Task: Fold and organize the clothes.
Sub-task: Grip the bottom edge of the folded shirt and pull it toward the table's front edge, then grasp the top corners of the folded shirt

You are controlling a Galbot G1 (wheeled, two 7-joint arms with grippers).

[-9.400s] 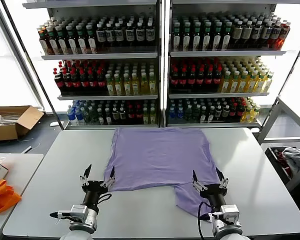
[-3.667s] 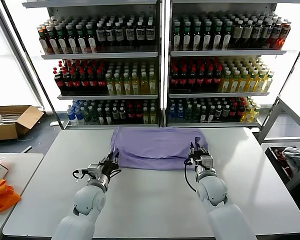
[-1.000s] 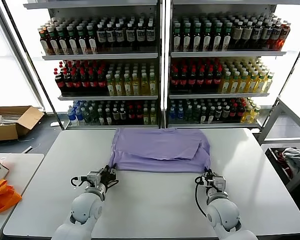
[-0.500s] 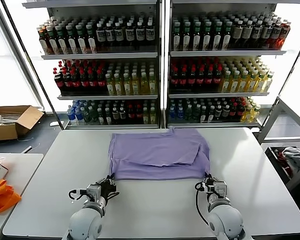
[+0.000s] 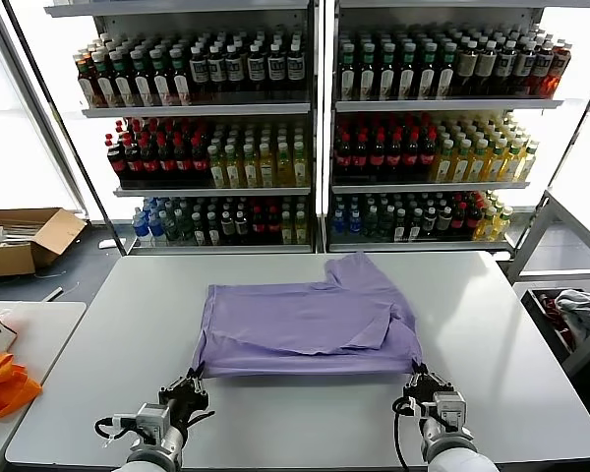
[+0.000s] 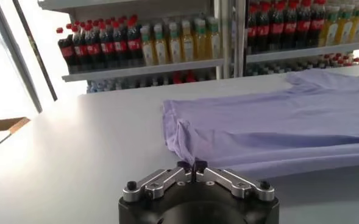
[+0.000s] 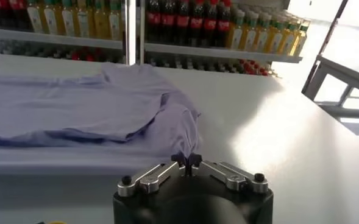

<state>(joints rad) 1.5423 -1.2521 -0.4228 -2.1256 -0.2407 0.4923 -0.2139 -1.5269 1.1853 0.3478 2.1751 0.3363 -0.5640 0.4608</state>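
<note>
The lavender T-shirt (image 5: 310,324) lies folded into a wide band across the middle of the white table (image 5: 98,334), plain side up, with one sleeve sticking out toward the far right. My left gripper (image 5: 192,379) is shut on the shirt's near left corner (image 6: 182,137), pinching the cloth between its fingertips (image 6: 193,165). At the near right corner (image 7: 179,131), my right gripper (image 5: 419,377) is shut on the fabric in the same way (image 7: 186,159). Both grippers sit close to the table's front edge, and the near hem stretches between them.
Behind the table stand shelves of drink bottles (image 5: 315,128). A cardboard box (image 5: 25,241) lies on the floor at the left. An orange bag (image 5: 5,383) rests on a side table at the far left, and a grey-white cloth bundle (image 5: 580,310) sits at the right.
Both grippers have pulled back toward the table's front edge, dragging the folded shirt nearer. The left gripper has closed on its corner. A sleeve now pokes out at the far right.
</note>
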